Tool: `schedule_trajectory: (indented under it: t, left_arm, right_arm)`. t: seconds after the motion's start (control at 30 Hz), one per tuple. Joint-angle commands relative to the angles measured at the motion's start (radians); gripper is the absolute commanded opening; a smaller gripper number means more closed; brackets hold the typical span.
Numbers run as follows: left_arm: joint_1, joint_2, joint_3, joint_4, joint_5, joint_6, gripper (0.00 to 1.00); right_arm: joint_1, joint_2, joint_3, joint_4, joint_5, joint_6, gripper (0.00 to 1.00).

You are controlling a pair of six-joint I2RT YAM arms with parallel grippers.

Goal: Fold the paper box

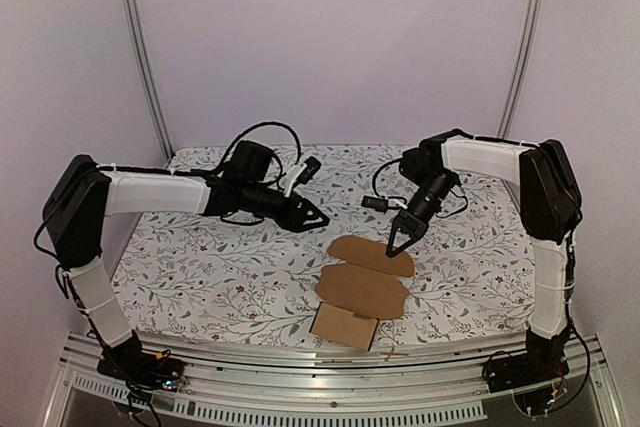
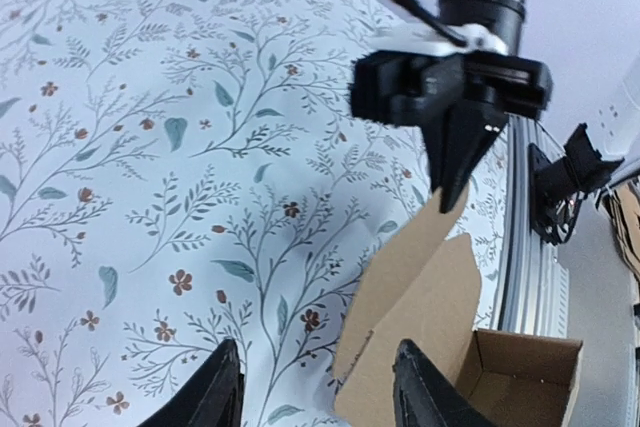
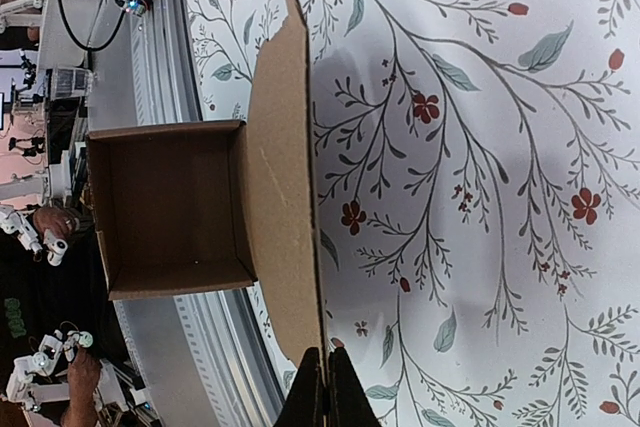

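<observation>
The paper box (image 1: 360, 292) is brown cardboard, lying front and centre on the flowered cloth. Its near part is folded into an open carton (image 1: 343, 326), and its long lid panel runs back toward the arms. My right gripper (image 1: 392, 248) is shut on the far edge of that lid flap (image 3: 285, 197), holding it raised; the open carton (image 3: 165, 207) shows beyond it. My left gripper (image 1: 320, 218) hovers open just left of the flap. In the left wrist view the left gripper (image 2: 315, 392) has its fingertips wide apart, with the flap (image 2: 425, 297) standing ahead and the right gripper (image 2: 452, 187) pinching its top.
An aluminium rail (image 1: 330, 372) runs along the table's near edge, just in front of the carton. Black cables (image 1: 262, 137) loop over the back of the cloth near both wrists. White walls with metal posts (image 1: 145, 57) close the sides and back.
</observation>
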State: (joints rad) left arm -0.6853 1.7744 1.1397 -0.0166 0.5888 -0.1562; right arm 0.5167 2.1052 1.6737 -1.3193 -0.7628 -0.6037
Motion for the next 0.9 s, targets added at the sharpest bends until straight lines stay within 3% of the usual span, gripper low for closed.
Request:
schedule_trajectory:
  t: [0.0,0.47,0.87]
  left_arm:
    - [0.002,0.134,0.05,-0.064,-0.045,-0.015,0.49]
    - [-0.062,0.158,0.082,-0.043,0.155,0.036,0.49]
    - [-0.094,0.222,0.099,0.086,0.296,-0.005,0.5]
  right_arm:
    - [0.003,-0.013,-0.011,0.011,-0.017,-0.017,0.0]
    - [0.003,-0.002,-0.009,0.029,-0.01,0.007,0.0]
    - [0.005,-0.003,-0.007,-0.027,-0.078,-0.044,0.0]
